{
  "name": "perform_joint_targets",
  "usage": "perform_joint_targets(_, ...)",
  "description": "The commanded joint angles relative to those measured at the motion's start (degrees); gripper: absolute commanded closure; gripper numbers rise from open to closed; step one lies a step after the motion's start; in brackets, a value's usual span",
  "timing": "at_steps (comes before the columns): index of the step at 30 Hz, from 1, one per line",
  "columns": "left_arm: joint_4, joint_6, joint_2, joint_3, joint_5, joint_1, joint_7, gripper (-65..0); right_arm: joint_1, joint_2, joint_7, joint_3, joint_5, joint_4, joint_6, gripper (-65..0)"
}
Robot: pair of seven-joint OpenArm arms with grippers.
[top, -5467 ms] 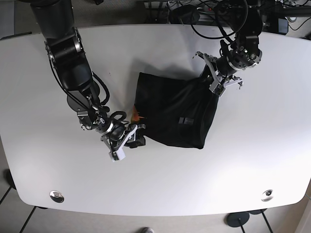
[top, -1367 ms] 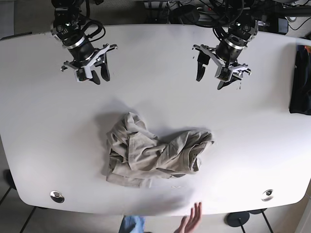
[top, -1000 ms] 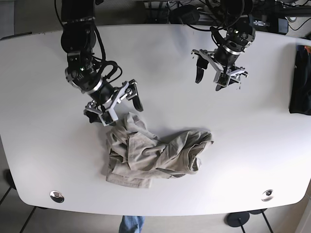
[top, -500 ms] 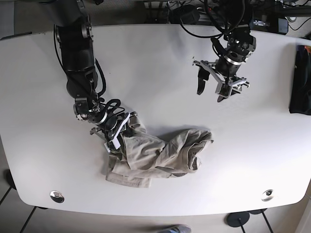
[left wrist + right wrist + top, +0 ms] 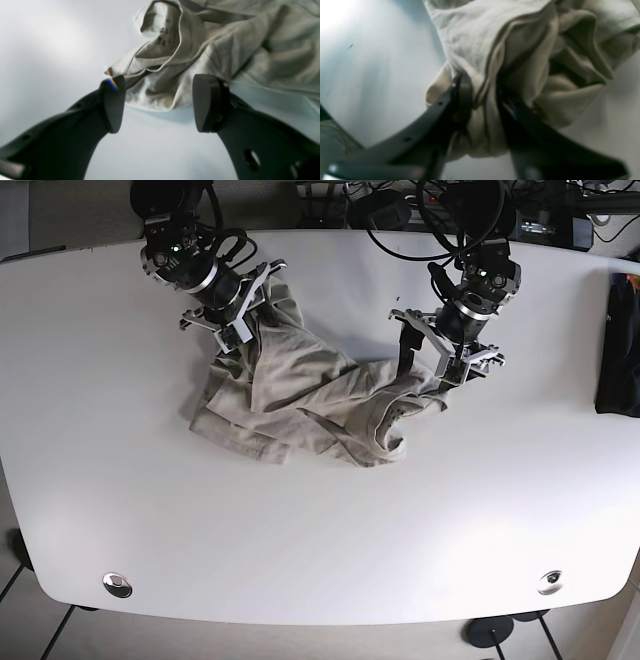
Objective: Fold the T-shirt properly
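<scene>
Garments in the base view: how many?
2. A beige T-shirt crumpled mid-table between the arms, and a dark garment at the table's right edge, cut off by the frame.

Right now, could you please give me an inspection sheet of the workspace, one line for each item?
Surface: white table, bare around the garment; a round metal fitting near each front corner.
Job's things: beige T-shirt, crumpled and unfolded, one end lifted toward the back edge.
Clutter: dark folded cloth at the table's edge on the base view's right.
Grippers: right hand shut on a bunch of T-shirt fabric; left hand open, its fingers astride the shirt's edge, not yet pinching.
Cables: black cables bundled behind the far edge, off the table.
Surroundings: tiled floor and table feet below the front edge; no person seen.
</scene>
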Motion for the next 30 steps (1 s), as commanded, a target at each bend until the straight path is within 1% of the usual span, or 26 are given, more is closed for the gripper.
perform_joint_targets(1, 0.6, -0.1, -0.4, -0.2, -0.8, -0.4, -1.6, -38.9, -1.3, 0.2, 1.3, 0.3, 1.0, 4.3, -0.09, -37.7)
perform_joint_targets(2, 0.6, -0.1, -0.4, -0.3, -0.9, -0.4, -1.6, -38.9, -2.4, 0.2, 1.3, 0.3, 1.0, 6.6, -0.09, -46.9)
perform_joint_targets(3, 0.6, -0.1, -0.4, -0.3, -0.9, -0.4, -1.6, -38.9, -3.1, 0.2, 1.3, 0.3, 1.0, 8.2, -0.09, -54.5)
perform_joint_targets(4, 0.6, -0.1, -0.5, -0.4, -0.9, -0.3, -1.6, -38.9, -3.4, 0.2, 1.4, 0.3, 1.1, 8.7, -0.09, -60.9)
perform_joint_targets(5, 0.7, -0.1, -0.5, -0.5, -0.9, -0.2, -1.6, -38.9, -2.7, 0.2, 1.6, 0.3, 1.1, 8.7, -0.09, -64.4)
perform_joint_targets(7, 0.9, -0.1, -1.8, -1.0, -1.0, -0.1, -1.6, -38.9, 1.6, 0.2, 1.4, -0.1, 1.2, 8.3, -0.09, -63.3)
perform_joint_targets(9, 0.9, -0.1, -1.9, -1.4, -1.0, -0.1, -1.6, -38.9, 6.1, 0.0, 1.3, -0.6, 1.2, 6.8, 0.00, -62.8)
perform_joint_targets(10, 0.7, -0.1, -2.0, -1.5, -1.0, -0.1, -1.6, -38.9, 10.4, -0.6, 0.9, -2.6, 0.7, 5.4, 0.00, -62.8)
perform_joint_targets(11, 0.7, -0.1, -2.1, -1.6, -1.0, -0.1, -1.6, -38.9, 13.3, -0.7, -0.4, -3.6, 0.5, 5.2, 0.00, -62.8)
perform_joint_targets(13, 0.6, -0.2, -2.1, -2.7, -1.0, -0.1, -1.6, -38.9, 19.7, -1.2, -4.9, -4.0, 0.7, 4.7, 0.00, -62.8)
perform_joint_targets(15, 0.5, -0.2, -2.0, -3.0, -1.0, -0.1, -1.6, -38.9, 26.2, -3.2, -8.8, -5.9, 0.6, 1.4, 0.17, -62.8)
perform_joint_targets(16, 0.5, -0.2, -2.0, -3.0, -1.0, -0.1, -1.6, -38.9, 29.1, -3.8, -9.4, -6.2, 0.5, -0.4, 0.26, -62.8)
perform_joint_targets(19, 0.5, -0.2, -1.7, -2.6, -1.0, -0.1, -1.6, -38.9, 35.8, -4.6, -9.5, -6.4, 0.9, -8.7, 0.44, -62.8)
perform_joint_targets(20, 0.5, -0.2, -1.7, -2.6, -1.0, -0.1, -1.6, -38.9, 38.7, -5.6, -9.3, -7.1, 1.1, -13.8, 0.44, -62.8)
perform_joint_targets(23, 0.5, -0.2, -1.7, -2.7, -1.0, 0.0, -1.6, -38.9, 44.5, -6.1, -9.1, -11.1, 1.2, -25.1, 0.52, -62.8)
perform_joint_targets(24, 0.5, -0.2, -1.7, -2.7, -1.0, 0.5, -1.6, -38.9, 45.9, -6.3, -8.3, -12.7, 1.2, -29.0, 0.52, -62.8)
perform_joint_targets(25, 0.5, -0.2, -1.7, -2.6, -1.0, 0.6, -1.6, -38.9, 47.5, -7.3, -5.6, -14.5, 1.2, -34.4, 0.79, -62.8)
perform_joint_targets(26, 0.5, -0.2, -1.7, -2.6, -1.0, 0.7, -1.6, -38.9, 48.3, -7.8, -3.5, -15.0, 1.2, -38.0, 1.93, -62.8)
perform_joint_targets(27, 0.5, -0.2, -1.6, -2.6, -1.0, 0.7, -1.6, -38.9, 49.6, -8.7, -0.6, -15.0, 1.2, -44.0, 3.87, -62.8)
perform_joint_targets(28, 0.5, -0.2, -1.6, -2.6, -1.0, 0.8, -1.6, -38.9, 50.5, -9.2, 1.4, -15.0, 1.1, -48.0, 4.83, -62.8)
perform_joint_targets(29, 0.5, -0.2, -1.6, -2.8, -1.0, 0.8, -1.6, -38.9, 51.4, -9.8, 4.6, -15.0, 1.0, -53.5, 5.54, -62.8)
perform_joint_targets(30, 0.5, -0.2, -1.6, -2.9, -1.0, 0.9, -1.6, -38.9, 51.8, -9.9, 7.0, -15.1, 1.0, -56.4, 5.71, -62.8)
